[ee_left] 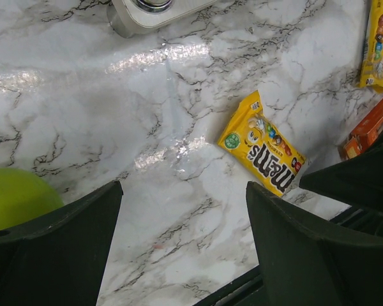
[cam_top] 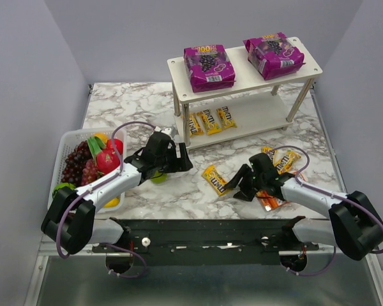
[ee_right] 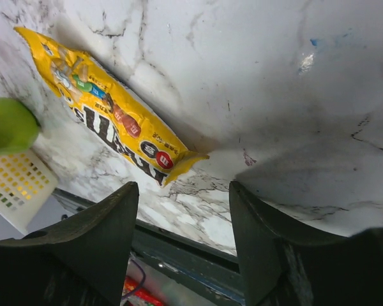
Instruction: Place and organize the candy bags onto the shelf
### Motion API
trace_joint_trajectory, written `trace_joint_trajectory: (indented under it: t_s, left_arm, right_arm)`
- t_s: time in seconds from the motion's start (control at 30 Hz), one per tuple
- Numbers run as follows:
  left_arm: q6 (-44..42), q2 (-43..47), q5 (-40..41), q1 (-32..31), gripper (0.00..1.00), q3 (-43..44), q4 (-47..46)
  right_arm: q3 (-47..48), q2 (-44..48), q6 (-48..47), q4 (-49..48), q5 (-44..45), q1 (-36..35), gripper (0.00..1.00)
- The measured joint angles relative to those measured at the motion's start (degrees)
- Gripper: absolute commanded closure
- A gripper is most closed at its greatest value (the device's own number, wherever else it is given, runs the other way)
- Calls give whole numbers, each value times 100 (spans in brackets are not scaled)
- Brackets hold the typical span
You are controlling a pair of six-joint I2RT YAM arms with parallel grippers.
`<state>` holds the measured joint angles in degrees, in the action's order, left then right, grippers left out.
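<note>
Right jaws: spread wide and empty over the marble bench, with one M&M's packet lying flat just beyond the fingertips. Left jaws: wide apart, holding nothing, beside a green fruit. An orange pack lies partly under the right arm, and two further yellow packets lie just behind it. On the shelf, three yellow packets lie on the lower tier and two purple pouches on the upper tier.
</note>
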<state>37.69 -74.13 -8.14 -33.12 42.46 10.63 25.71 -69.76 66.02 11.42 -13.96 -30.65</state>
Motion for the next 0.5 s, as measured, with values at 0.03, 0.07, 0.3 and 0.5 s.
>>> trace_joint_trajectory:
  t_s: [0.03, 0.07, 0.3, 0.5]
  left_arm:
    - [4, 0, -2, 0, 12, 0, -2]
    - [7, 0, -2, -2, 12, 0, 0]
    - [7, 0, -2, -2, 12, 7, 0]
    - [7, 0, -2, -2, 12, 13, 7]
  right_arm:
    - [-9, -33, 68, -68, 9, 0, 36]
    - [-11, -85, 160, -149, 13, 0, 36]
    - [57, -564, 599, -673, -118, -15, 42]
    - [111, -857, 761, -841, -168, -31, 70]
